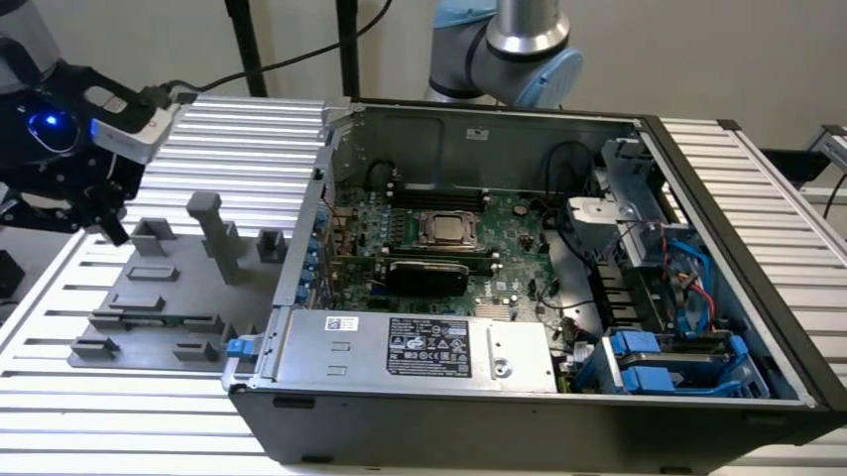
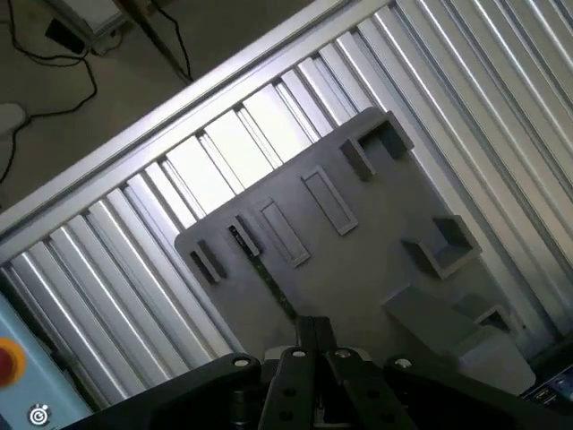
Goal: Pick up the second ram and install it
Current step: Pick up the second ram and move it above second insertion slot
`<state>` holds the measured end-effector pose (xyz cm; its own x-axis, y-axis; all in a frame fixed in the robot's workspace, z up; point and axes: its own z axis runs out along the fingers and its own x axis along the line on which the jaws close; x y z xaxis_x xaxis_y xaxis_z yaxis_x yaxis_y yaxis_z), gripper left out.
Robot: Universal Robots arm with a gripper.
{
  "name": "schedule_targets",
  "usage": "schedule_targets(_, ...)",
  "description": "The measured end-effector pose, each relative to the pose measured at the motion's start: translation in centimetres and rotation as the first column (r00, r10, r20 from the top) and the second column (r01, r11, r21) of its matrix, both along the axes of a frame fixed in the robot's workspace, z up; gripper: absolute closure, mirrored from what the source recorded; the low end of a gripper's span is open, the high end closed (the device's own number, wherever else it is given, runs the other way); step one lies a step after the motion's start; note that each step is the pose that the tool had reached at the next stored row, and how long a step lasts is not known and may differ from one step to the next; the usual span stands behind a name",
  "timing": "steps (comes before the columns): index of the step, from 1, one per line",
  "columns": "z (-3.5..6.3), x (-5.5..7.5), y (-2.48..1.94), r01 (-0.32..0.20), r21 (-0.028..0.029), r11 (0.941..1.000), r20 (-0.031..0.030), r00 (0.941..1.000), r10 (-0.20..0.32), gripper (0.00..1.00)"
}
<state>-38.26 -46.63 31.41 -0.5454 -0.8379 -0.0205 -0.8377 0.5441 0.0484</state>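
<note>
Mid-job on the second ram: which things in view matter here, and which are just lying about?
For the job: pincer; second ram, sitting in the grey fixture plate; motherboard in the open case.

Lying about: power supply; blue drive caddies; tall fixture post.

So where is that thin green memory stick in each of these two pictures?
Exterior view: the memory stick is a thin dark strip low on the grey fixture plate, at the exterior view's left, outside the computer case.
Wrist view: the stick is the thin dark line running across the plate, starting beside two small blocks.
Shared landmark: the grey fixture plate with its raised blocks.
</note>
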Motion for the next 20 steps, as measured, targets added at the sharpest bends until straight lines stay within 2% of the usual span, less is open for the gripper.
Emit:
schedule_targets(5,-0.30,0.0,0.00,-0.090,0.0000,0.9960,0.0000,0.9960,0.090,0.89)
schedule_targets(9,-0.55,0.0,0.00,-0.162,0.0000,0.9867,-0.0001,0.9867,0.162,0.89)
schedule_targets(10,-0.81,0.0,0.00,-0.234,0.0001,0.9722,0.0000,0.9722,0.234,0.89)
schedule_targets(14,-1.06,0.0,0.00,-0.304,0.0000,0.9526,0.0000,0.9526,0.304,0.89)
schedule_targets(15,-1.20,0.0,0.00,-0.339,0.0001,0.9409,0.0001,0.9409,0.339,0.89)
schedule_targets(20,-1.59,0.0,0.00,-0.422,0.0000,0.9067,0.0000,0.9067,0.422,0.89)
